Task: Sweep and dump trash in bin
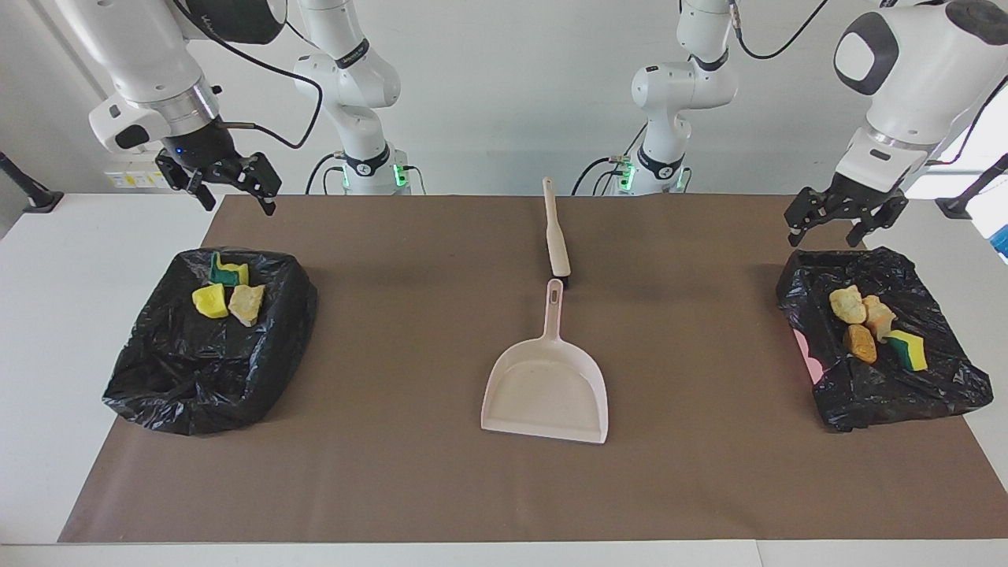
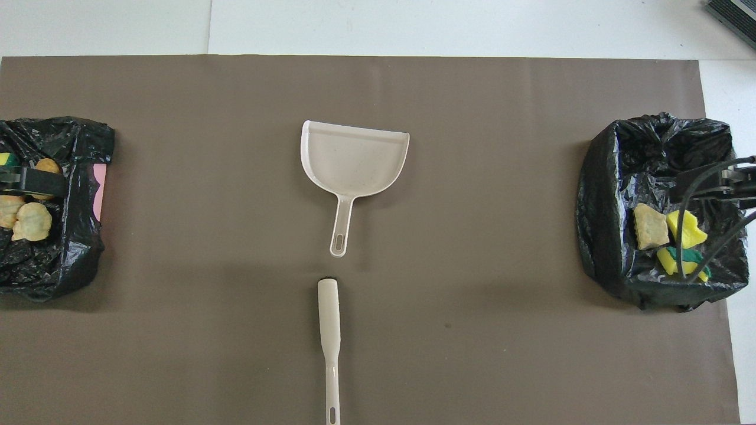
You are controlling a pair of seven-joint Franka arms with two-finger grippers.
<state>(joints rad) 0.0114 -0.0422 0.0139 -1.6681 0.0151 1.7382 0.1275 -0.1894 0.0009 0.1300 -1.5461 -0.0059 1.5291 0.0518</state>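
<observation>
At each end of the table, trash point(image 1: 872, 325) fills 2 black bins point(image 1: 206, 345): 4 chunks and 3. Above them hang the left gripper point(image 1: 841, 223) and right gripper point(image 1: 231, 189), both open and empty.

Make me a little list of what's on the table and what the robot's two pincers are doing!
dustpan: empty, mid-table
brush: lying nearer the robots than the dustpan, in line with its handle
bins: two black-bagged, one at each end
trash: three chunks in the right arm's bin, four in the left arm's
left pincer: open, empty, above its bin
right pincer: open, empty, above its bin
</observation>
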